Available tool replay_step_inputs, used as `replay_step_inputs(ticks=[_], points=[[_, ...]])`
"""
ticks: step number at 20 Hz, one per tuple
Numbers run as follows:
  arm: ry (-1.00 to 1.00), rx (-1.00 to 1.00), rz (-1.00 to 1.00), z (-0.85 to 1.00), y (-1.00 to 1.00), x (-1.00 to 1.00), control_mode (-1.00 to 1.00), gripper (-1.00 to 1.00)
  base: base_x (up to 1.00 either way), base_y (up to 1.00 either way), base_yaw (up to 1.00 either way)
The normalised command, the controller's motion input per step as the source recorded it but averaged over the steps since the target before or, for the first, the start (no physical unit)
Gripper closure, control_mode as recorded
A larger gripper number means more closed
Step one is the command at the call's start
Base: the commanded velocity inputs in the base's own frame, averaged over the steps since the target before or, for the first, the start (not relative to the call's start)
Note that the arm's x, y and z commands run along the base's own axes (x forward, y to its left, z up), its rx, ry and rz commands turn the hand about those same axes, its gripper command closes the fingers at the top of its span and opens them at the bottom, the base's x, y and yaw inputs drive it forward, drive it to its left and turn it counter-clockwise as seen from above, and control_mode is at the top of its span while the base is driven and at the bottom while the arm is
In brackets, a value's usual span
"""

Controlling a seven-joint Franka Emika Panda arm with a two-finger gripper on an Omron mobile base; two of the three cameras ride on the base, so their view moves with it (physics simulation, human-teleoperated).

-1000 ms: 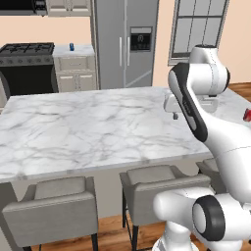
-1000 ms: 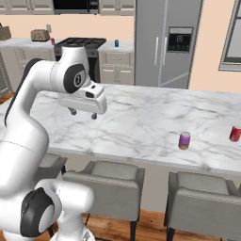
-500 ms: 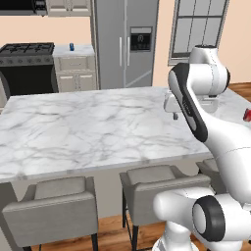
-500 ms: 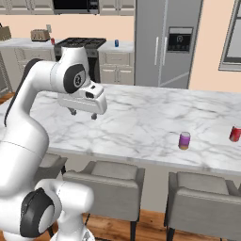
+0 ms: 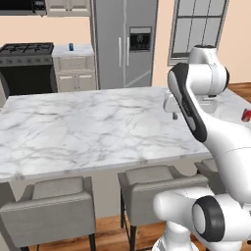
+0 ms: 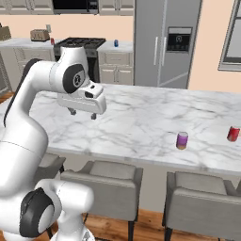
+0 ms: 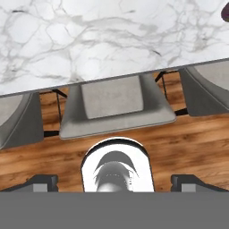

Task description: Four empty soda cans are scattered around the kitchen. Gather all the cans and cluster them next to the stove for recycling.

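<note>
Right base view, surface: a long white marble island with grey veining and a smooth polished top fills the middle.
Purple can: a small cylinder with a silvery top stands upright near the front edge, at about 4 o'clock of the island.
Red can: another upright cylinder stands at 3 o'clock, apart from the purple one; in the left base view it peeks out past the arm.
Blue can: tiny, on the pale back surface just beside the stove at 12 o'clock; in the left base view it sits at 11 o'clock.
Stove: black boxy range with dark grates, under a black microwave.
Room: grey steel double-door fridge, cream cabinets, peach walls, a window, warm wood plank floor.
Seats: grey upholstered chairs with thin dark legs, tucked under the front edge.
Jaws: the gripper hovers in front of the marble at 9 o'clock, spread wide and holding nothing.
Hand view: marble edge at 12 o'clock, square chair seats below it.
</note>
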Motion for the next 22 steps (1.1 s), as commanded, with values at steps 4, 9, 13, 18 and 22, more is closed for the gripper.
replay_step_inputs(ticks=[4,9,13,18,22], points=[[0.00,0.00,0.00,0.00,0.00,0.00,1.00,-1.00,-0.05,-0.99,0.10],[0.00,0.00,0.00,0.00,0.00,0.00,1.00,-1.00,-0.01,-1.00,0.07],[0.00,0.00,0.00,0.00,0.00,0.00,1.00,-1.00,0.07,-0.97,0.04],[0.00,0.00,0.00,0.00,0.00,0.00,1.00,-1.00,0.89,-0.04,-0.09],[0.00,0.00,0.00,0.00,0.00,0.00,1.00,-1.00,0.52,-0.17,-0.08]])
